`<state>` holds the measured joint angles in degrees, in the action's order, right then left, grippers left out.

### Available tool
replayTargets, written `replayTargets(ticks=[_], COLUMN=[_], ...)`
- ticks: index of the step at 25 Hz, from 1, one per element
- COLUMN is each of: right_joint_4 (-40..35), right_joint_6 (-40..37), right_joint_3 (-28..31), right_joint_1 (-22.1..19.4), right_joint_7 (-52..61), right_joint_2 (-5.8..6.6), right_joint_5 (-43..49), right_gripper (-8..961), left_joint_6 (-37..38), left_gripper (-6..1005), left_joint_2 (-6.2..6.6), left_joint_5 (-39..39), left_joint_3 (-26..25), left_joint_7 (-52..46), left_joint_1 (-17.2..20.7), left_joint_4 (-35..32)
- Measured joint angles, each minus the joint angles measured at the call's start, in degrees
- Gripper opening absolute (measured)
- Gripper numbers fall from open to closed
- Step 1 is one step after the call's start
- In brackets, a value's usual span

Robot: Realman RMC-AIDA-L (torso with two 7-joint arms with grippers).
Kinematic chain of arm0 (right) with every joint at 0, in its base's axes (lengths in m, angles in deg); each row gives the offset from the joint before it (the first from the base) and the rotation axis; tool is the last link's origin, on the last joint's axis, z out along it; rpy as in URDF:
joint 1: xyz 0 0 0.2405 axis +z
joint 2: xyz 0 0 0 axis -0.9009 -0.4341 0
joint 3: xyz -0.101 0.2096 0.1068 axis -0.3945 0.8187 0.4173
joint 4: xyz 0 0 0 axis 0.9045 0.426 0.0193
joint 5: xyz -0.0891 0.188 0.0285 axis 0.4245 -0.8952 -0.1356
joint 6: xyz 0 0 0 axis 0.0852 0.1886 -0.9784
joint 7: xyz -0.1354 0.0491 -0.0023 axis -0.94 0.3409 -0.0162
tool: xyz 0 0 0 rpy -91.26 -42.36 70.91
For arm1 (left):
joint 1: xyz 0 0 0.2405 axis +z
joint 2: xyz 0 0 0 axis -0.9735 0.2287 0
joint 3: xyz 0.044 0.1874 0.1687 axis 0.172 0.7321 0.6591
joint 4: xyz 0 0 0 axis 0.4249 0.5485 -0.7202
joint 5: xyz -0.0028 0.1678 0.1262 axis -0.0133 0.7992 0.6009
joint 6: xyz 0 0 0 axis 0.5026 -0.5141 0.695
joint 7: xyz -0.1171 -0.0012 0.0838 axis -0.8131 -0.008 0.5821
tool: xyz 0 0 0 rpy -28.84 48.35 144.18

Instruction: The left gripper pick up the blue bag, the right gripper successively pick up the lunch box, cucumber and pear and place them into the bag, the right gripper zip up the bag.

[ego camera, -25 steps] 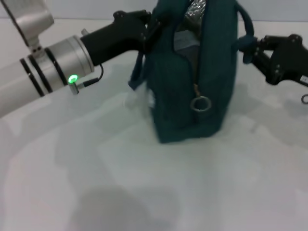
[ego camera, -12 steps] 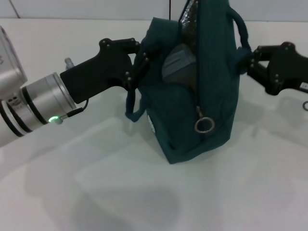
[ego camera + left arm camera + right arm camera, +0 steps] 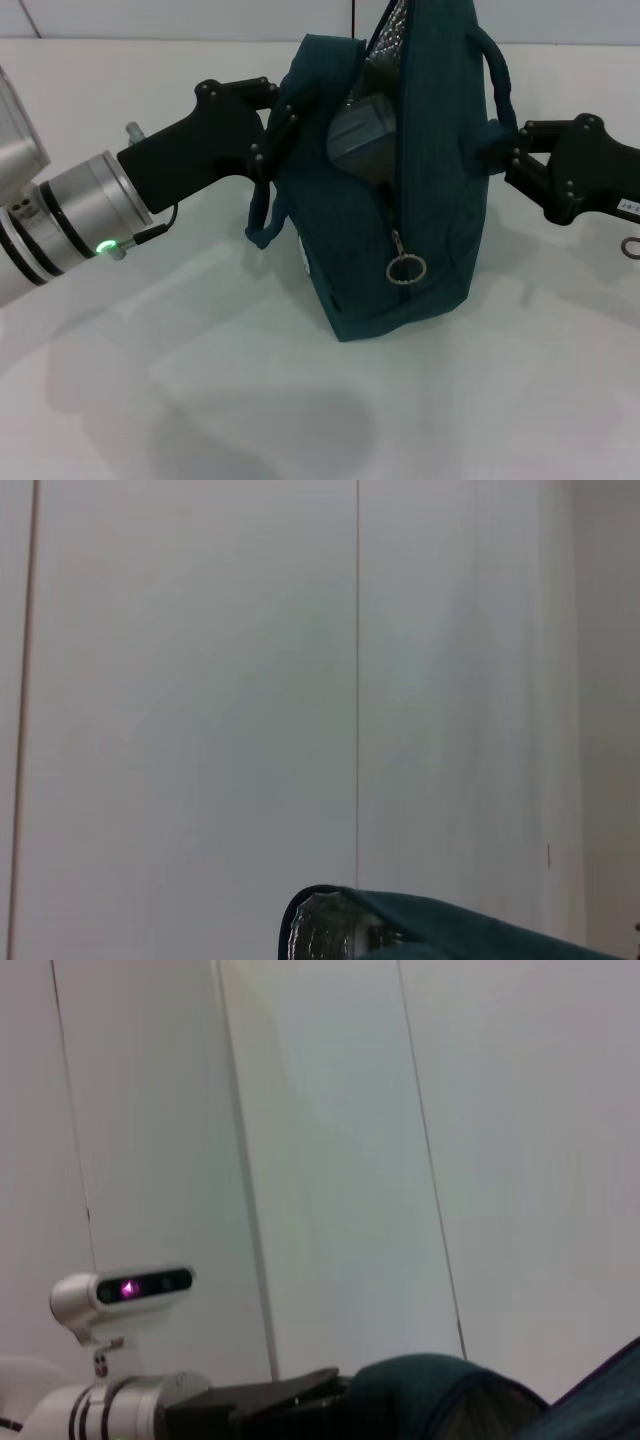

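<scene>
The blue bag [image 3: 440,180] stands tilted at the middle of the white table, its zipper open and the silver ring pull [image 3: 405,268] low on its front. My left gripper [image 3: 272,130] is shut on the bag's left top edge by the handle. My right gripper [image 3: 495,155] pinches the bag's right side below the other handle. The lunch box [image 3: 362,130] shows as a greyish block inside the opening. The cucumber and pear are hidden. The bag's edge also shows in the left wrist view [image 3: 470,935] and in the right wrist view [image 3: 440,1400].
The white table [image 3: 200,380] spreads in front of the bag, with the bag's shadow on it. A small metal ring [image 3: 630,246] on my right gripper shows at the right edge. The right wrist view shows my left arm [image 3: 130,1410] and its wrist camera [image 3: 125,1290] against a white wall.
The bag has gone from upright to tilted and shifted slightly left. Both grippers stayed on the bag. The ring pull has swung lower.
</scene>
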<state>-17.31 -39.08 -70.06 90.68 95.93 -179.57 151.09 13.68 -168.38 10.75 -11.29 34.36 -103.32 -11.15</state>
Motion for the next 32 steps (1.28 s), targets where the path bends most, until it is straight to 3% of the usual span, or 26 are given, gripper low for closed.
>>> replayTargets(ticks=[6,9,11,16,21,24,28,32], right_joint_4=[-0.59,-0.46,-0.4,-0.74,-1.28,-1.2,-0.55,0.33], right_joint_6=[-0.67,-0.52,-2.43,-10.38,-16.71,-15.49,-10.38,-6.1], right_joint_3=[1.68,2.01,2.78,8.36,8.15,8.1,7.68,4.54], right_joint_1=[-1.85,-2.76,-3.72,-5.97,-4.22,-1.68,1.12,2.78], right_joint_7=[0.12,0.13,0.1,-1.96,-1.07,1.41,2.42,3.2], right_joint_2=[-0.1,0.85,1.41,0.69,1.95,1.14,-0.98,-1.48], right_joint_5=[0.14,0.28,-0.21,0.65,10.79,17.72,23.37,23.7], right_gripper=[139,147,237,434,560,556,549,536], left_joint_6=[0.24,0.25,0.25,0.26,0.28,0.27,0.27,0.39], left_gripper=[114,115,115,115,115,115,115,115], left_joint_2=[0.0,0.0,0.0,0.0,0.0,-0.06,-0.09,-0.16], left_joint_5=[0.3,0.34,0.36,0.39,0.39,0.4,0.4,0.4], left_joint_3=[0.18,0.18,0.18,0.18,0.16,0.17,0.17,0.17], left_joint_7=[0.05,0.21,0.53,1.35,1.38,1.4,1.42,1.43], left_joint_1=[0.17,0.18,0.18,-0.16,-0.34,-0.48,-0.7,-1.16], left_joint_4=[-0.2,-0.27,-0.28,-0.21,-0.39,-0.45,-0.44,-0.19])
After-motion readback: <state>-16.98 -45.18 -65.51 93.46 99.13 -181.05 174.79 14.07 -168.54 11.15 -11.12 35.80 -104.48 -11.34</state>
